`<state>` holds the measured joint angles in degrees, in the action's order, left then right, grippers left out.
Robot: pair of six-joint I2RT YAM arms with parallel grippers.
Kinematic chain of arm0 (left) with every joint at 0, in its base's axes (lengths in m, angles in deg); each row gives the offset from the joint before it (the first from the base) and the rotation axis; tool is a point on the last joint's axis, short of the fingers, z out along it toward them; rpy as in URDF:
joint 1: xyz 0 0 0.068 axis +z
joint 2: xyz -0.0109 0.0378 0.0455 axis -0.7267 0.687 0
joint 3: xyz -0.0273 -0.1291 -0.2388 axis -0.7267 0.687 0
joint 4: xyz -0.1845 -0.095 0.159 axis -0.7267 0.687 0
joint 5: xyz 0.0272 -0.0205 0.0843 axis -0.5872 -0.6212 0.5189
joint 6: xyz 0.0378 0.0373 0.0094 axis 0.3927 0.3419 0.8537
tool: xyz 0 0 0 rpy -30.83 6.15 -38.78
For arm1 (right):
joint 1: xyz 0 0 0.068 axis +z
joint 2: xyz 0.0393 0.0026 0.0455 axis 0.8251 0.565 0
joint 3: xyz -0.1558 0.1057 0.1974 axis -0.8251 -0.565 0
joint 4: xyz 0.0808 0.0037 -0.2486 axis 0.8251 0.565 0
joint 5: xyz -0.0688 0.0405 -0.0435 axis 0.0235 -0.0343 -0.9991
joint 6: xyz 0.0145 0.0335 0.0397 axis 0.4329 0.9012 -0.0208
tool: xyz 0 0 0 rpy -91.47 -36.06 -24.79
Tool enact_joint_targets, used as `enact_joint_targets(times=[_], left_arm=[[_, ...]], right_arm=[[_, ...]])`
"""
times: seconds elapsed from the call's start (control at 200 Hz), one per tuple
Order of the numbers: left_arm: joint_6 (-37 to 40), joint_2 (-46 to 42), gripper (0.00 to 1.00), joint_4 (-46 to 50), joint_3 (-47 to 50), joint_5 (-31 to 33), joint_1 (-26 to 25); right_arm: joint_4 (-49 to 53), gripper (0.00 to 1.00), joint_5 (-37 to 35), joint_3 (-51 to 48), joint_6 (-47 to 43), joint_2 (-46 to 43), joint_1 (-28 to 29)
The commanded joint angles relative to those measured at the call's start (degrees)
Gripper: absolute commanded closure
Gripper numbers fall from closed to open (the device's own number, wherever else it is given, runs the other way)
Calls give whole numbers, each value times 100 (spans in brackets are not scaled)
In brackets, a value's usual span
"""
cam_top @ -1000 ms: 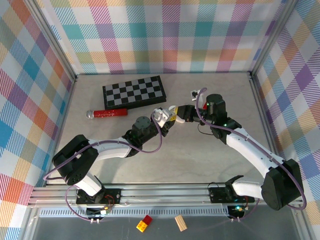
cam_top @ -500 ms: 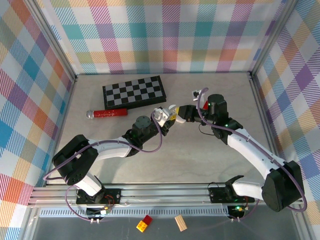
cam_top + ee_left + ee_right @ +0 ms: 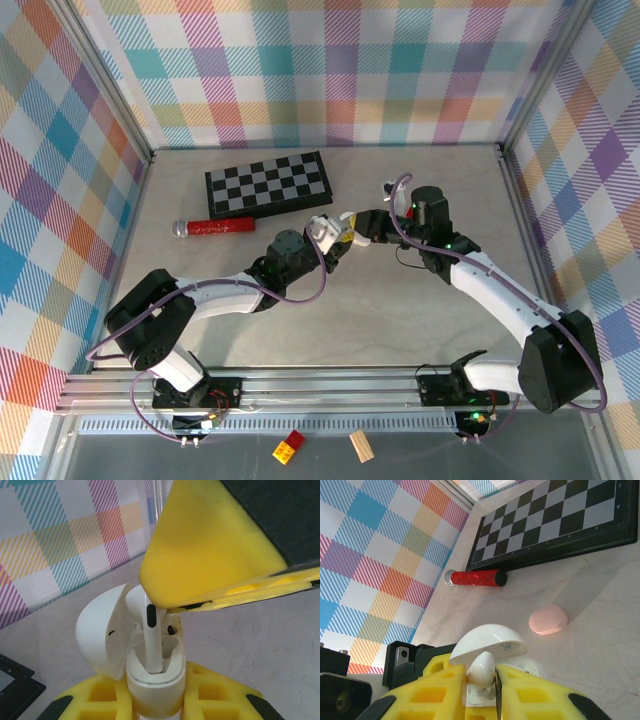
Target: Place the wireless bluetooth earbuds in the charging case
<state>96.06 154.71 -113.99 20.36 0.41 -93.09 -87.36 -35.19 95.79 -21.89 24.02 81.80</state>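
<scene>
Middle of the table: the white earbud (image 3: 153,645) stands with its stem down in the open charging case (image 3: 150,682). Its round head is up above the rim.
Charging case: white, with its lid tipped back to one side. It sits near the chessboard's (image 3: 268,183) near right corner.
Left gripper (image 3: 156,701): squeezed tight on the bottom of the case, one yellow finger on each side.
Right gripper (image 3: 480,680): fingers close together, pinching the earbud's head.
In the way: one yellow finger of the right gripper hangs over the case in the left wrist view and covers the top of the bud.
Pink pebble (image 3: 548,619): lies flat on the table (image 3: 400,300) between the case and the chessboard, apart from both.
Red tube (image 3: 215,227): lies on its side just by the chessboard's near left corner, toward the left edge.
Chessboard: flat, close to the far edge, left of the middle.
Past the near edge: a red brick (image 3: 291,447), a yellow brick and a wooden block (image 3: 361,446), well apart from the case.
Hard to see: from above, the bud is too small to pick out where the grippers meet. The case's bottom is hidden between the left fingers.
Count: one white earbud, one case, one pink pebble, one chessboard, one red tube, two bricks, one block, two grippers.
</scene>
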Motion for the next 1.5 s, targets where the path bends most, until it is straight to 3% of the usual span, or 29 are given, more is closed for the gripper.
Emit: enact_joint_targets(times=[0.0, 0.53, 1.025, 1.495], left_arm=[[138, -56, 83, -69, -164, -141, -69], [217, -24, 83, 66, -228, -136, -89], [230, -39, 83, 330, -357, -77, -97], [206, -74, 83, 340, -331, -44, -89]], right_arm=[[37, 77, 158, 163, 51, 61, -18], [-34, 71, 348, 218, 113, 160, -18], [377, 71, 353, 409, 26, 402, -18], [459, 82, 267, 393, -3, 339, -18]])
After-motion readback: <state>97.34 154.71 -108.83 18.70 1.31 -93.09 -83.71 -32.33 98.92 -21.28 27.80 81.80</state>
